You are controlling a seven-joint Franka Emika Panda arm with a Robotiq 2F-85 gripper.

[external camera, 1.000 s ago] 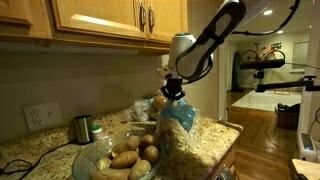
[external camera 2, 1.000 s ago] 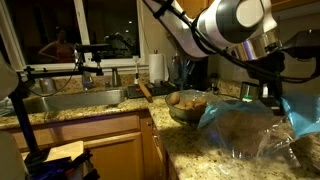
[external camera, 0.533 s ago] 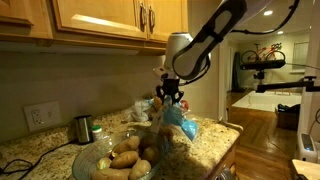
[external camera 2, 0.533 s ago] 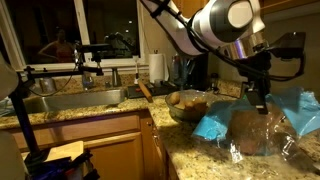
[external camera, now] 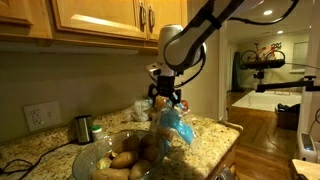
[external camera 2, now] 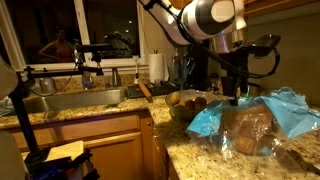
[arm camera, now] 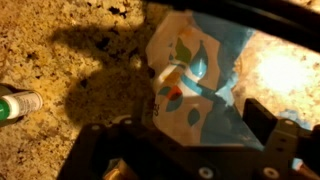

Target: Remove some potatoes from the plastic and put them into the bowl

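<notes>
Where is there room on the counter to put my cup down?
Bare counter lies past the bag, toward the corner edge. Another bare strip runs by the wall outlet, beside the dark cup. It is crowded in the middle, where the bowl of potatoes sits against the bag under the gripper.

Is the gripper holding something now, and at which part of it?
No. The gripper is open above the plastic bag.
</notes>
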